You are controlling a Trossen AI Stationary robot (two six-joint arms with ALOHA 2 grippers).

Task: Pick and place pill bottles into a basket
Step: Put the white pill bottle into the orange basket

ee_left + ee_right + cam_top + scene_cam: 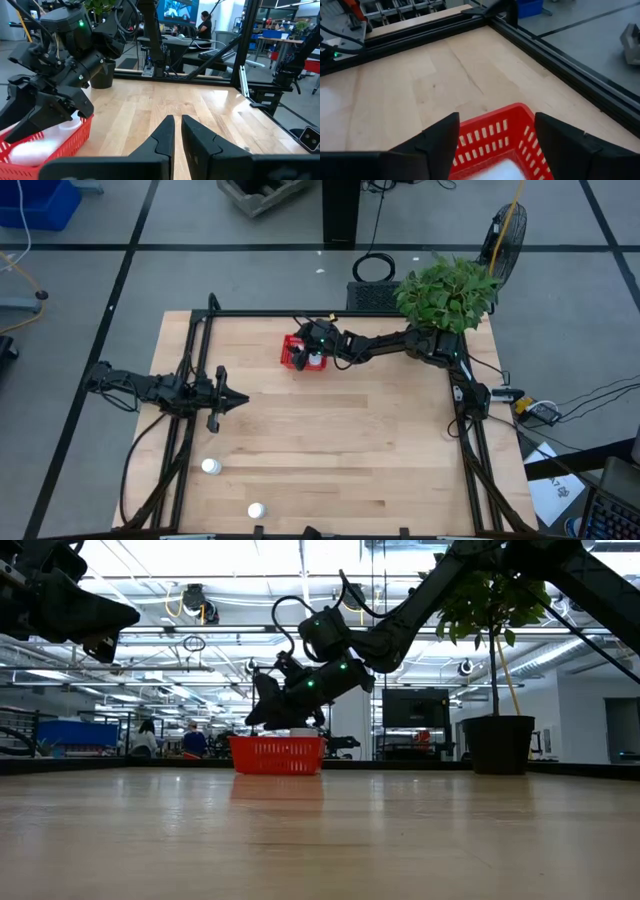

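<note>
The red meshed basket (pixel 296 352) stands on the table near its far edge, also in the low view (pixel 278 754). My right gripper (pixel 496 120) hangs open just above the basket (pixel 492 135), nothing between its fingers. White pill bottles (pixel 37 149) lie inside it, and a white one (pixel 505 170) shows blurred below the fingers. Two more pill bottles stand on the table near its front left, one (pixel 210 467) and another (pixel 256 510). My left gripper (pixel 236 398) waits shut, held level above the table's left side, and is seen shut in its own view (pixel 177 131).
A potted plant (pixel 450 295) in a black pot (pixel 497 745) stands at the far right corner, beside the right arm. Black frame rails (pixel 470 430) run along the table's sides. The bare wood in the middle of the table (pixel 350 440) is free room.
</note>
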